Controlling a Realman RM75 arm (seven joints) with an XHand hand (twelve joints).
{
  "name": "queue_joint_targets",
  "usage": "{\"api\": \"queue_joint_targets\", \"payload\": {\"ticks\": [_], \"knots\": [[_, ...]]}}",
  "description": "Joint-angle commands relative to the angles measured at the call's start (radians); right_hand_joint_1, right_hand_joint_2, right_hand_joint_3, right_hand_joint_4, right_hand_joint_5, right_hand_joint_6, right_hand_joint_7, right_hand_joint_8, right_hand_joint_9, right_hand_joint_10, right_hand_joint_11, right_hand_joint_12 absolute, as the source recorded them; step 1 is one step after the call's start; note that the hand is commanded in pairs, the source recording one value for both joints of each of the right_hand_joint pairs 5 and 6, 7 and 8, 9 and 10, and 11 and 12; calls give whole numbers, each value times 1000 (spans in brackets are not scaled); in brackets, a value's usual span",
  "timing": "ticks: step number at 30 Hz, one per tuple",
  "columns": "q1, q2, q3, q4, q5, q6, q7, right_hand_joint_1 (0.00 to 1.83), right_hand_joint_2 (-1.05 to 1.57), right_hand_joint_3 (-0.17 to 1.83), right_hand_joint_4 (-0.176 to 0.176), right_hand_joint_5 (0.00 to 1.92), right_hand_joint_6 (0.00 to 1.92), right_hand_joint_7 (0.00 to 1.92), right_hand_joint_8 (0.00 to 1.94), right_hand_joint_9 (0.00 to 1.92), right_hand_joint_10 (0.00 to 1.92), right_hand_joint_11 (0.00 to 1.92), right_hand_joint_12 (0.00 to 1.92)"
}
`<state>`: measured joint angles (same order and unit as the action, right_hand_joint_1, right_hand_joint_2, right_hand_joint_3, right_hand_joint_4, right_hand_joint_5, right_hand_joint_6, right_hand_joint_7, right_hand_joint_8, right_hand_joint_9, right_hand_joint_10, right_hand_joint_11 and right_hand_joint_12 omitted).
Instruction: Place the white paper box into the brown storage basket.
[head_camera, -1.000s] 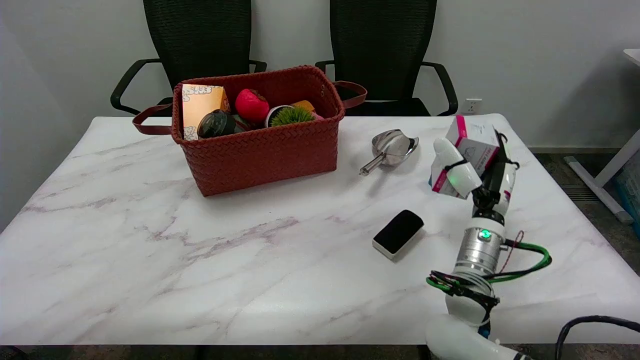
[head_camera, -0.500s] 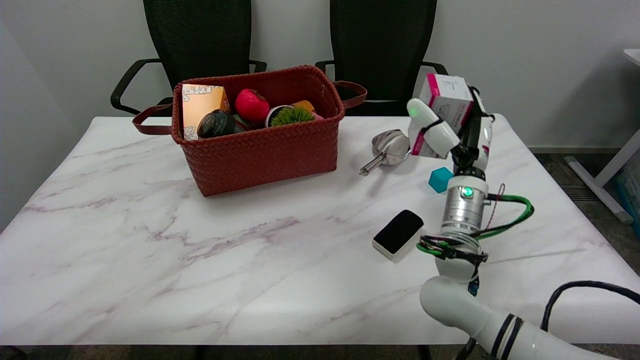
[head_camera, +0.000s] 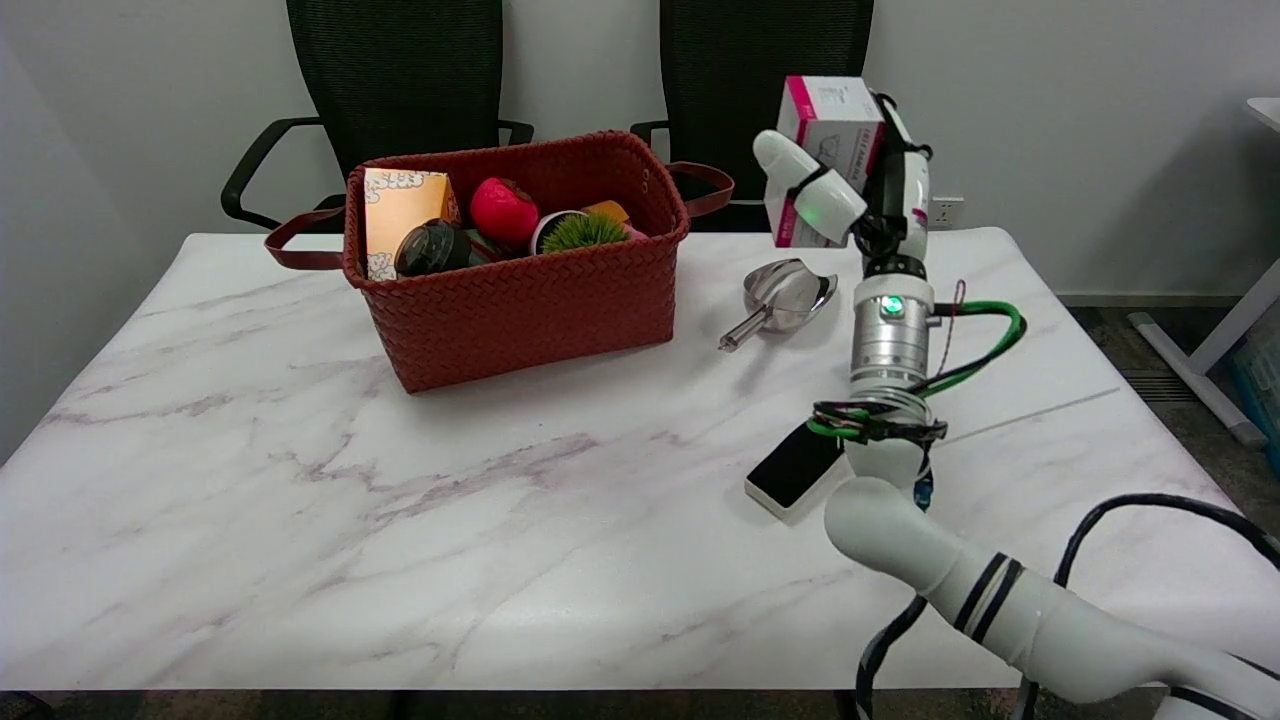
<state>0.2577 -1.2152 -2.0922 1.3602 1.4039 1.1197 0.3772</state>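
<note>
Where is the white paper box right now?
The white paper box is held aloft by the right hand, above the metal scoop, right of the brown basket.

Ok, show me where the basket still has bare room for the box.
Little room. The brown storage basket is crowded: orange carton, dark jar, red ball, green plant pot. Its right end, past the pot, looks least filled. The right hand holds the white paper box aloft.

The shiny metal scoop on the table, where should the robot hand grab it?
Probably by the thin handle of the metal scoop. The handle sticks out toward the near left, away from the wide bowl, and lies low on the table, so coming down from above and closing across it looks best. The bowl seems too broad and smooth to pinch. Right now the robot hand holds the white paper box.
</note>
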Motion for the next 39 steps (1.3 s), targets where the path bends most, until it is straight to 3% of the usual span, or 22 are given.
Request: {"api": "queue_joint_targets", "payload": {"ticks": [1,17,33,39], "knots": [[173,-27,-5,-77,-7,-230,-21,1175,932,502,0,437,437,935,935,824,824,738,738],[385,-121,-84,-274,-1,-315,-16,1145,846,539,0,415,415,919,919,773,773,609,609],[554,-233,-171,-600,-7,-381,69,1109,751,516,0,425,425,939,939,717,717,426,426],[616,-277,-180,-734,-102,-391,78,1093,753,485,0,450,450,971,971,696,696,360,360]]}}
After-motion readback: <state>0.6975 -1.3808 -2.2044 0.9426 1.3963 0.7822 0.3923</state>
